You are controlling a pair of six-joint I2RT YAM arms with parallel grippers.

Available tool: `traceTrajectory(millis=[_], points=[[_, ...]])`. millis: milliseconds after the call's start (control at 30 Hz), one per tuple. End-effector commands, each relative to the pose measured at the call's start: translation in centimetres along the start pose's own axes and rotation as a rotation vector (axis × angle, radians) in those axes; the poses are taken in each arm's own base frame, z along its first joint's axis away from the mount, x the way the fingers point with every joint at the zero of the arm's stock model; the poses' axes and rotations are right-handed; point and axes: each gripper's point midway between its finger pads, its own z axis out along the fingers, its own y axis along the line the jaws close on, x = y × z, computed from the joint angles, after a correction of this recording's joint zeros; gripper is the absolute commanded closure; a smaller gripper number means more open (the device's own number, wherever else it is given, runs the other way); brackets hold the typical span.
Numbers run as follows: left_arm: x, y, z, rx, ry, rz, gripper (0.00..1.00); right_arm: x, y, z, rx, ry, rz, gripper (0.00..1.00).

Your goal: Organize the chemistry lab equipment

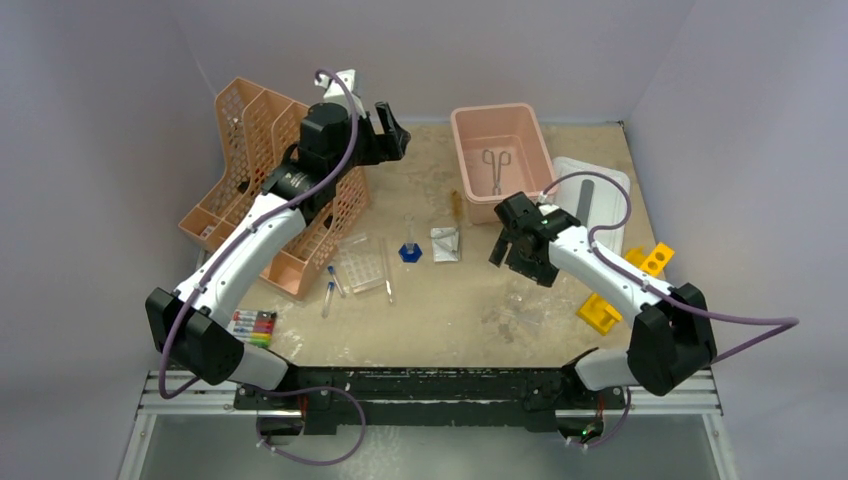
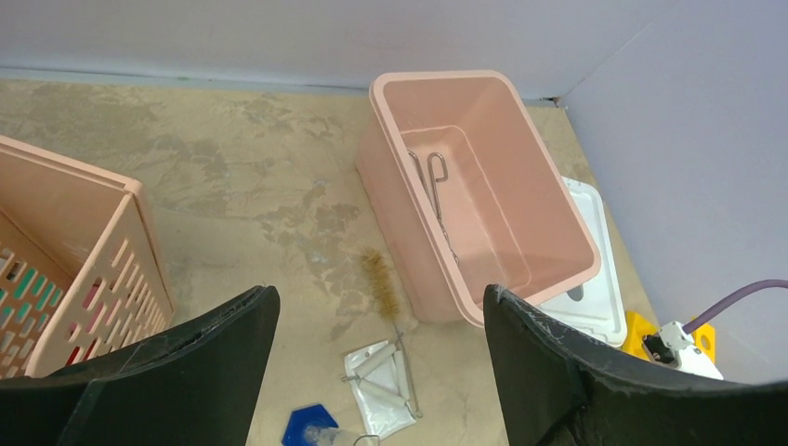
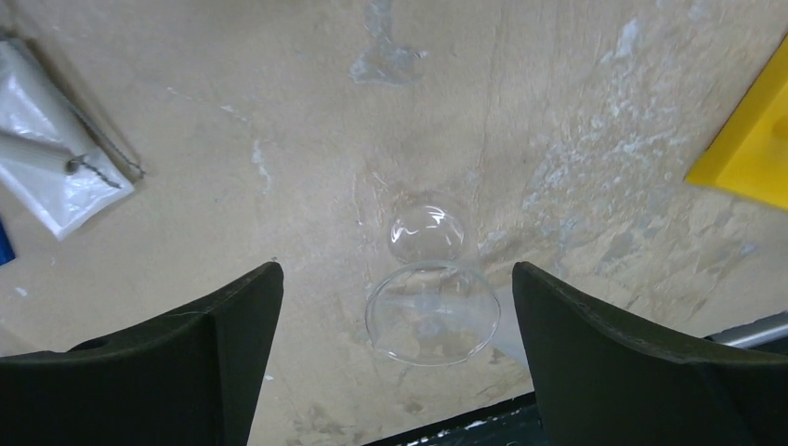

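Metal forceps (image 1: pixel 497 168) lie in the pink bin (image 1: pixel 470 115); the left wrist view shows them too (image 2: pixel 433 182). My left gripper (image 1: pixel 397 128) is open and empty, raised left of the bin. A flask with a blue base (image 1: pixel 408 250), a white pouch (image 1: pixel 445 243), a brush (image 1: pixel 456 205), a clear tube rack (image 1: pixel 362 262), blue-capped tubes (image 1: pixel 330 295) and a glass rod (image 1: pixel 388 282) lie mid-table. My right gripper (image 3: pixel 398 279) is open and empty above a clear beaker.
The orange perforated organiser (image 1: pixel 255 175) stands at the back left under my left arm. A marker pack (image 1: pixel 252 327) lies front left. A white tray (image 1: pixel 590 200) sits right of the bin, with yellow blocks (image 1: pixel 600 315) near my right arm.
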Motion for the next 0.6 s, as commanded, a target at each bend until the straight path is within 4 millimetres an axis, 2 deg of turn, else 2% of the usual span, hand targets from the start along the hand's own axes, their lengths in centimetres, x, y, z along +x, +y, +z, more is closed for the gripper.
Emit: traceTrajectory(millis=[0, 133, 300, 567], points=[[-1.8, -0.8, -0.9, 0.041, -0.059, 0.000, 0.20, 1.6, 0.0, 0.9, 0.022, 0.038, 0.158, 0.06], [-1.6, -0.6, -1.1, 0.033, -0.056, 0.002, 0.20, 3.1, 0.2, 1.9, 0.001, 0.079, 0.208, 0.06], [-1.2, -0.5, -1.1, 0.032, -0.051, -0.005, 0.20, 3.1, 0.1, 2.5, 0.021, 0.069, 0.221, 0.10], [-1.2, -0.3, -1.4, 0.026, -0.051, -0.006, 0.20, 3.0, 0.0, 2.7, 0.022, 0.056, 0.204, 0.31]])
